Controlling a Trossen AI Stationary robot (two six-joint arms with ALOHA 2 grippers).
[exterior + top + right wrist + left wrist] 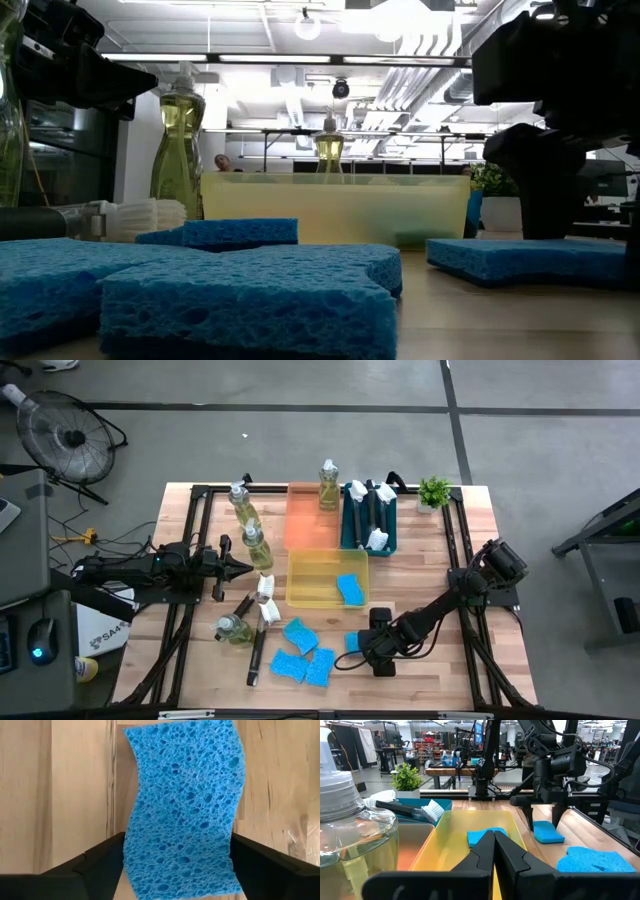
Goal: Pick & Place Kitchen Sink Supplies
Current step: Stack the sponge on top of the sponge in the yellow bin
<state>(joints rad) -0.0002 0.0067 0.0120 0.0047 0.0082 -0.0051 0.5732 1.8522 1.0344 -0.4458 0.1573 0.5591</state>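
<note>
Right gripper [354, 645] low over wooden worktop [440, 570], fingers [95, 865] closing around bright blue rectangular sponge [182, 810] near yellow plastic tray [305, 575]. Left gripper [243, 568] waiting beside soap bottles, fingers clenched.

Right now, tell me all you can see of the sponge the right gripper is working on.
The sponge is bright blue, rectangular and porous, full of open holes, its long edges wavy. It lies flat on the wooden table, just right of the loose sponge cluster and below the yellow tray. The right gripper points down over it, one dark finger at each long side, apparently closing on it. It looks not yet lifted.
</note>
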